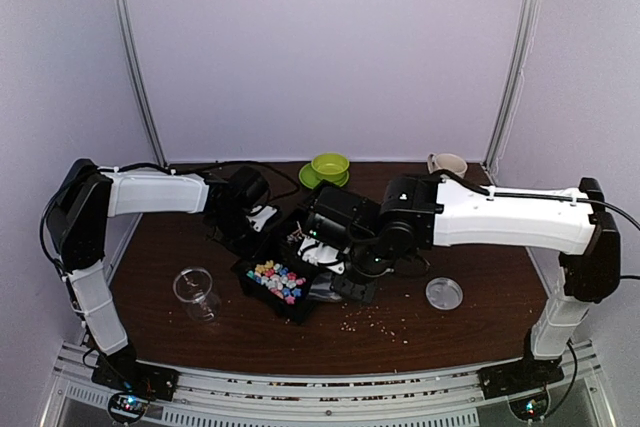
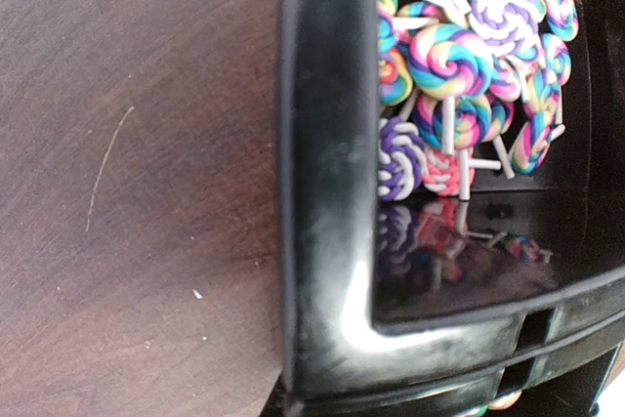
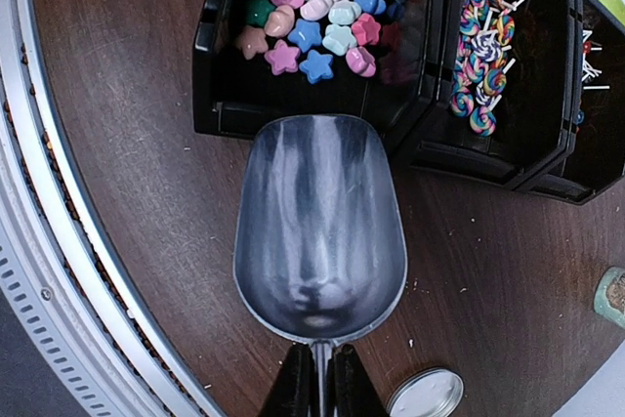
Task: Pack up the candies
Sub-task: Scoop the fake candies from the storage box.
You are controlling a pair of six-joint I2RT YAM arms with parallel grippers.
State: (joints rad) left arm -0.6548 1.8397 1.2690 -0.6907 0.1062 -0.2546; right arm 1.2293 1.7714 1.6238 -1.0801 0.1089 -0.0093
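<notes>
Gripping the thin handle of a metal scoop [image 3: 319, 222], the right gripper [image 3: 316, 370] has its jaws closed tight on it. The scoop bowl is empty and sits low over the desk [image 3: 127, 192], with its mouth at the near wall of the black candy bin [image 3: 207, 75].

The candies [image 3: 314, 17], pastel stars and hearts, are piled inside this bin toward its far side; none are in the scoop. The lollipop bin [image 3: 542, 95] touches the candy bin and holds swirl lollipops [image 3: 480, 56]. A third bin [image 3: 598, 134] continues the row; its contents are unclear. All three bins stand at mid-desk.

The left gripper [image 1: 260, 219] is at the left side of the bin row with its jaws closed. Its wrist view shows a corner of the lollipop bin directly below, but whether the rim is pinched cannot be told.

- Clear cup [image 1: 197, 293]: toward the left front corner of the desk
- Round lid [image 1: 444, 293]: right of the bins
- Green bowl [image 1: 329, 165]: at the back edge
</notes>
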